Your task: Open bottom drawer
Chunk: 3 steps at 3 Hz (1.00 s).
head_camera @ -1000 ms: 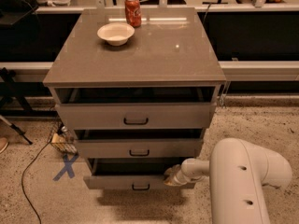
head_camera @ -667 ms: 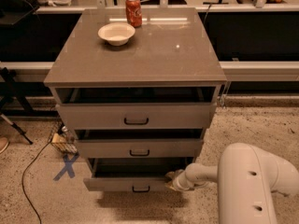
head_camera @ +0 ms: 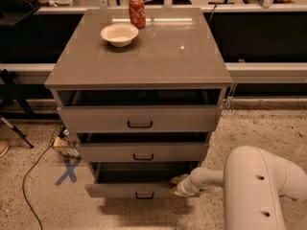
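Observation:
The grey cabinet point(head_camera: 139, 56) has three drawers. The bottom drawer point(head_camera: 129, 189) stands pulled partly out, its dark inside showing above the front, with a small black bar handle point(head_camera: 144, 195). The middle drawer point(head_camera: 143, 152) and top drawer point(head_camera: 139, 119) also stand slightly out. My gripper point(head_camera: 177, 186) is at the right end of the bottom drawer's front, against its top edge. The white arm point(head_camera: 259, 186) reaches in from the lower right.
A white bowl point(head_camera: 119, 34) and a red soda can point(head_camera: 137, 11) stand on the cabinet top. A blue tape X point(head_camera: 68, 170) marks the floor at the left, near a black cable point(head_camera: 29, 176) and a small wire basket point(head_camera: 64, 145). A tripod leg point(head_camera: 14, 123) stands far left.
The bottom drawer has come a little further out towards the camera, and the gripper has moved with its right end. The arm sits a little further to the right.

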### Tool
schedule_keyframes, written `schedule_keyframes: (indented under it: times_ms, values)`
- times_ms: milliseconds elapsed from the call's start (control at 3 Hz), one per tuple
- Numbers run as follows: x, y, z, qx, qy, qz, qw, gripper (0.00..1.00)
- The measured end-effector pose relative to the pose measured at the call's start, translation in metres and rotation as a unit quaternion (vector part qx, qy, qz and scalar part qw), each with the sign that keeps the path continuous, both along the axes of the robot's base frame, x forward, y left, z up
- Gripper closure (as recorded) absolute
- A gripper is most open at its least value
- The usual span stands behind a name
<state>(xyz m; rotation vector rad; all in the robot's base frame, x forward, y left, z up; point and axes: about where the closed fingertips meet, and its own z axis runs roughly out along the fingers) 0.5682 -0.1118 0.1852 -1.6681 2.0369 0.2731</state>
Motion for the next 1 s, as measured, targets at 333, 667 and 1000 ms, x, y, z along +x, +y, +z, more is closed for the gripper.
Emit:
schedule_keyframes:
  times_ms: [333, 667, 1000]
  values:
    - [0.0000, 0.0000, 0.0000, 0.000, 0.000, 0.000, 1.0000, 0.81]
    - [0.0000, 0.0000, 0.0000, 0.000, 0.000, 0.000, 1.0000, 0.58]
    - [0.0000, 0.0000, 0.0000, 0.000, 0.000, 0.000, 1.0000, 0.34]
